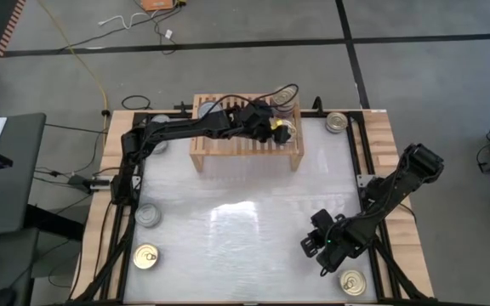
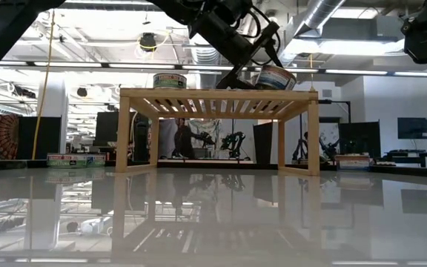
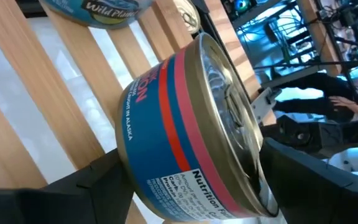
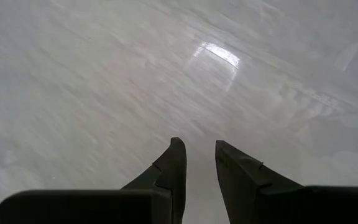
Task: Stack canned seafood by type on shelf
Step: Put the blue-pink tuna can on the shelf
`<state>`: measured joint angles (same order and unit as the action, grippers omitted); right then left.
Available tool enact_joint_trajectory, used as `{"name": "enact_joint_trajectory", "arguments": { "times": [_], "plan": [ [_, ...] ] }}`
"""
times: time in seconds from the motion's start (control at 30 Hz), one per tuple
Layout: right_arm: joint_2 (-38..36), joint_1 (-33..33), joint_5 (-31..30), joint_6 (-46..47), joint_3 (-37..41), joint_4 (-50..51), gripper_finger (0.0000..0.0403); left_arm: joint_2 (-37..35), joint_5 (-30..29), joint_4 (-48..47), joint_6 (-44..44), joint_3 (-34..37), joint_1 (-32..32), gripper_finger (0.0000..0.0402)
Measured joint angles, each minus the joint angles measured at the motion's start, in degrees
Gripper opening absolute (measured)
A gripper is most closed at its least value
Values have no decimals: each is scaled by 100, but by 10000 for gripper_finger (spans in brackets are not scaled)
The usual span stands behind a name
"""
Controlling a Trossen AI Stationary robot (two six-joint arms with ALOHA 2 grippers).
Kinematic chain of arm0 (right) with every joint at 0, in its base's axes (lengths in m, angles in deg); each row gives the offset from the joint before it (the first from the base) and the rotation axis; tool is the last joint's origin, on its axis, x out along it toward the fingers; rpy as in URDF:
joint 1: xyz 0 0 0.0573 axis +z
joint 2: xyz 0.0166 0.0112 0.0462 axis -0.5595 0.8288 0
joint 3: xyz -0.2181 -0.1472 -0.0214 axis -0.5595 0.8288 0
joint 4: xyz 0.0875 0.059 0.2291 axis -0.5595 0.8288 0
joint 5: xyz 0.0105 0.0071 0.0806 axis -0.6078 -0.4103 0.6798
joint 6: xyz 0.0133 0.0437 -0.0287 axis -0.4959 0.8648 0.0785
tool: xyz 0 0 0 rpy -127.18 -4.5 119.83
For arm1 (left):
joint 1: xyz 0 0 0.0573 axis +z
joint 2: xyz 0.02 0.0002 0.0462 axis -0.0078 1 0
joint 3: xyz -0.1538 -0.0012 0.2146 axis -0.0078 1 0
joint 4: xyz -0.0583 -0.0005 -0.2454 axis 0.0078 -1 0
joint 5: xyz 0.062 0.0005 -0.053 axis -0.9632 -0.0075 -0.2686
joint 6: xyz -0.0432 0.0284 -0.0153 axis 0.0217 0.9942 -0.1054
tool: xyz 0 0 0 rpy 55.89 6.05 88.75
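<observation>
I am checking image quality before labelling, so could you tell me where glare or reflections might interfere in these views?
High view: a bright patch of glare on the table. Low view: the glossy top mirrors the shelf. Left wrist view: the left gripper holds a can with a shiny lid. Right wrist view: one small highlight.

You have one shelf [image 1: 228, 146], two arms and eight tins countable from the high view. Three are at the shelf: back-left tin [image 1: 205, 108], back-right tin [image 1: 286, 95], and a blue-and-red tin [image 3: 185, 124] clamped in the left gripper [image 1: 281, 129]. Five are on the table [image 1: 245, 195]: far-right tin [image 1: 337, 122], half-hidden tin [image 1: 158, 144], left-edge tin [image 1: 147, 215], near-left tin [image 1: 145, 257], near-right tin [image 1: 353, 283].
</observation>
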<state>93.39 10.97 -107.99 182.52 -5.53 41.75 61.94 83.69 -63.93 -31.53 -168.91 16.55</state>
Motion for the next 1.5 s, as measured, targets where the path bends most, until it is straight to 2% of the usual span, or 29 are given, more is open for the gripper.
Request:
{"name": "enact_joint_trajectory", "arguments": {
  "times": [0.17,0.37,0.93,1.27,1.5],
  "plan": [
    [0,4,2,7,0,2,111,-1,-330,-9,197,-1,-2,318],
    [0,4,4,9,0,22,111,-3,-434,20,537,-1,-3,318],
    [2,2,24,58,0,42,111,-13,-383,-90,357,-5,11,318],
    [2,40,52,122,0,39,111,-190,-768,-176,826,-1,7,318],
    [-31,26,64,120,0,57,111,-201,-621,-441,858,-5,-18,318]
  ]
}}
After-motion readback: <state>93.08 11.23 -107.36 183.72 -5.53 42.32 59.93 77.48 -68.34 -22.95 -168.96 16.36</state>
